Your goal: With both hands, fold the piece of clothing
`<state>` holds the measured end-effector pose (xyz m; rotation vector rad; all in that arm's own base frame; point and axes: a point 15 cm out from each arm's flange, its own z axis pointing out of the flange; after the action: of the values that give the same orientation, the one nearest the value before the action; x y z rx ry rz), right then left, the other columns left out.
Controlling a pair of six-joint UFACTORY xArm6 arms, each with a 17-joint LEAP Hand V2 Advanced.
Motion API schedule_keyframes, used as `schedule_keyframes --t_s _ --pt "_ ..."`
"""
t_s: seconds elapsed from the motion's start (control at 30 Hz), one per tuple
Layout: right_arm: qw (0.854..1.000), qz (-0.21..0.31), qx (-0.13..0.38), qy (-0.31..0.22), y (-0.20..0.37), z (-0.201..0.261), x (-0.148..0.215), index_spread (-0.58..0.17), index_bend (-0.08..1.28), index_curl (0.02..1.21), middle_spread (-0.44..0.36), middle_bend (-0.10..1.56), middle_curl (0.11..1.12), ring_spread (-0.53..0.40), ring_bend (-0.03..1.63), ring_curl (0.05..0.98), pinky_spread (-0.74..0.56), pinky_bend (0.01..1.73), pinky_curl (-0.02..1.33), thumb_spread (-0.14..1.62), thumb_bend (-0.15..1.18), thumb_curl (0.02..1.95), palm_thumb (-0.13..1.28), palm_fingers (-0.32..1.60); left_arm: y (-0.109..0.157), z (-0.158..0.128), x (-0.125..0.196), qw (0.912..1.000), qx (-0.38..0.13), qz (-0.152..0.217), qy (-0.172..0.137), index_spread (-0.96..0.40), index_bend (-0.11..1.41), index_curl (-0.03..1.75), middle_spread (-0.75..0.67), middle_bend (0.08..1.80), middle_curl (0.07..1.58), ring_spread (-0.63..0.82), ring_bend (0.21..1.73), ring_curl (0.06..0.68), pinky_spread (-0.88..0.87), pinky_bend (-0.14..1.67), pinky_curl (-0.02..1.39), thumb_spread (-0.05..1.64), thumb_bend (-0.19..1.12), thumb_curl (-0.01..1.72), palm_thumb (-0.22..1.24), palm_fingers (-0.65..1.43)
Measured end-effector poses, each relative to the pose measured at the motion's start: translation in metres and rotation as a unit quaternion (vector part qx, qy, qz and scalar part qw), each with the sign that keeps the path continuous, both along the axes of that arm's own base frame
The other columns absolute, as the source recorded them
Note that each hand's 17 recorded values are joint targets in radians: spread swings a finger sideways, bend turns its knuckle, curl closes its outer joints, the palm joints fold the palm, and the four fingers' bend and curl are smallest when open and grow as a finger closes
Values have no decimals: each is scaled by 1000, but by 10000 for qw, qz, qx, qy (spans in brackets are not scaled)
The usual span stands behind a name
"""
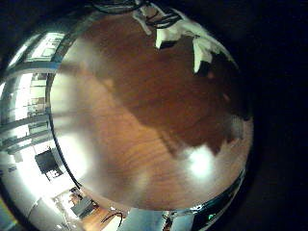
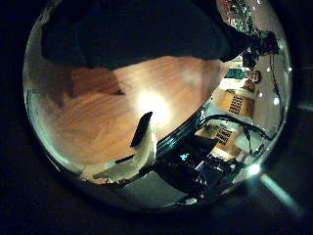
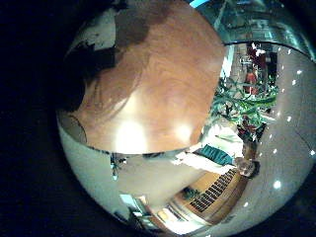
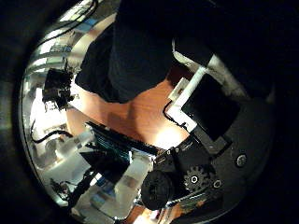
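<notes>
Your left hand (image 2: 137, 157) hovers with fingers relaxed over the bare wooden table (image 1: 144, 115); dark garment (image 2: 137, 34) lies beyond; the right hand's (image 4: 201, 103) finger state you cannot tell.

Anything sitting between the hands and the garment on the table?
Nothing visible. The dark garment lies on the bare wooden table in the left thumb side palm view, and the right thumb side palm view shows it partly hidden behind the hand's own parts.

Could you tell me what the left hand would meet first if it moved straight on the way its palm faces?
Most likely the bare wooden table, which fills the view under the left hand. The piece of clothing lies off to one side of that line, though depth is unclear.
</notes>
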<state>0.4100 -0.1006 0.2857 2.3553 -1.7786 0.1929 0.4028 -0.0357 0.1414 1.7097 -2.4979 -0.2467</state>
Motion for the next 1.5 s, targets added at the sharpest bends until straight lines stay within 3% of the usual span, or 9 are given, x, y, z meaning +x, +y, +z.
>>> schedule_keyframes --t_s 0.37,0.63,0.77,0.83,0.9,0.97,1.07,1.23,1.5 --pt "9924 1035 115 -649 133 55 33 -295 1010 889 -161 1245 849 -209 1375 692 -240 1298 746 1118 -11 732 1004 1100 49 33 -21 9995 -207 236 -38 -50 168 334 179 186 336 243 686 233 315 408 340 1075 -23 314 294 122" --pt "9806 1948 120 -170 249 0 53 -293 1010 892 -162 1236 852 -212 1370 693 -242 1285 752 1112 -13 743 988 1104 93 44 -39 9972 -232 668 -246 -47 162 329 168 191 340 208 696 235 282 425 343 1094 -14 322 348 141" --pt "9724 2332 77 35 305 -36 68 -297 983 892 -166 1214 853 -213 1371 691 -253 1279 749 1146 -35 704 891 1067 110 53 -51 9957 -232 858 -268 -41 161 326 158 195 347 198 703 236 274 425 342 1106 -16 325 374 149" --pt "9695 2448 43 152 324 -53 71 -309 903 881 -173 1190 840 -217 1356 679 -289 1250 733 1178 -28 668 857 1022 108 54 -59 9957 -251 872 -197 -39 162 325 156 194 349 195 704 236 269 427 342 1111 -18 325 381 148" --pt "9664 2566 43 157 343 -60 76 -338 675 852 -196 1138 814 -245 1335 670 -376 1248 725 1210 -26 635 822 769 107 55 -66 9956 -258 879 -182 -38 163 324 154 194 351 193 705 236 269 428 342 1111 -19 327 387 148" --pt "9664 2567 72 64 349 -54 86 -367 417 778 -213 938 756 -277 1294 652 -419 1299 717 1233 -19 608 807 304 106 59 -68 9952 -272 905 -237 -38 163 324 154 194 352 192 705 235 268 429 341 1117 -18 328 393 148" --pt "9674 2529 148 -25 345 -44 91 -415 325 652 -219 653 626 -246 1087 568 -279 1185 679 1251 -7 583 819 -94 92 63 -70 9946 -375 922 -306 -37 163 323 153 195 354 191 705 234 270 433 341 1119 -19 329 400 149" --pt "9689 2422 314 -400 332 4 94 -449 133 470 -219 361 472 -186 896 429 -64 1084 574 1239 -9 559 862 -126 72 74 -72 9941 -433 898 -416 -37 161 321 148 200 360 190 706 232 271 433 341 1118 -20 331 408 152" --pt "9674 2151 1006 -879 281 79 86 -467 110 321 -174 225 397 -143 826 369 93 1018 503 1198 -23 525 819 -70 32 90 -76 9943 -404 914 -368 -37 162 319 150 196 365 193 714 233 271 434 338 1124 -19 333 413 154"
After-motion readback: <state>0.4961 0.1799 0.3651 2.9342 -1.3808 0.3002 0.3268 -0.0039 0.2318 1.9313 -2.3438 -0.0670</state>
